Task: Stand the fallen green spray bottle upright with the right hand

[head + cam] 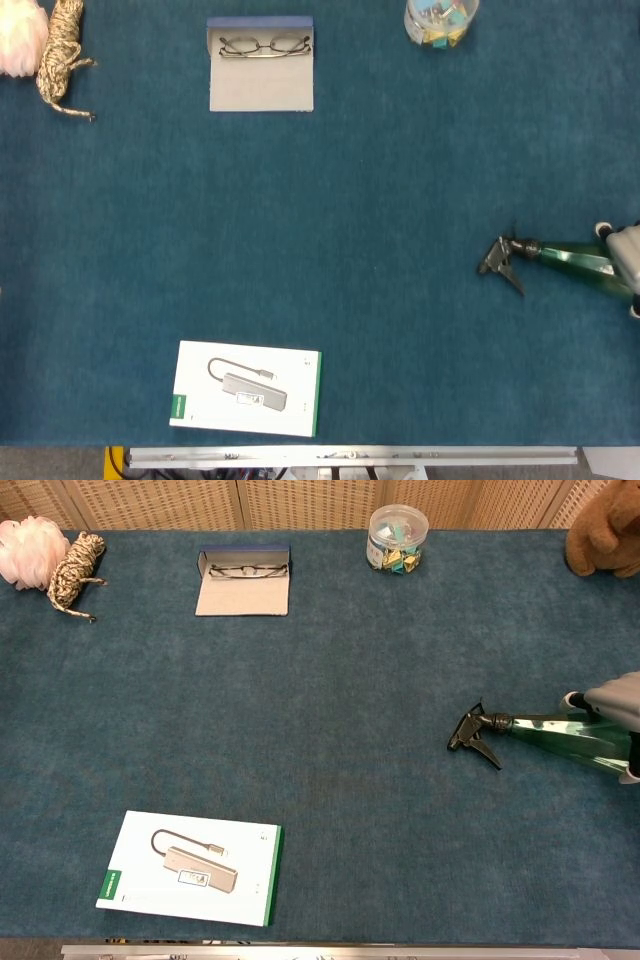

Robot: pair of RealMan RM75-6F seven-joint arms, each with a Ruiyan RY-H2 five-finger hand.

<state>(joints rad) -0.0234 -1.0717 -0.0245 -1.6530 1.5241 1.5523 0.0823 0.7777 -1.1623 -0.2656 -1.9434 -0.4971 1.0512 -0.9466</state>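
Blue table (pixel 330 710), far right side: green spray bottle (pixel 570 732) lies on its side, black trigger head pointing left, body running off the frame edge. Right hand (pixel 618 705) sits over the bottle's body at that edge — mostly cut off, can't tell if the fingers have closed on it. Bottle looks like light, stiff, smooth plastic, likely slippery — best gripped around the wide body, not the trigger.

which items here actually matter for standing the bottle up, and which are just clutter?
In play:
green spray bottle, lying on its side
right hand, on the bottle's body at the frame edge

Lying about:
glasses on their case
clip jar
adapter box
twine bundle
pink puff
brown plush
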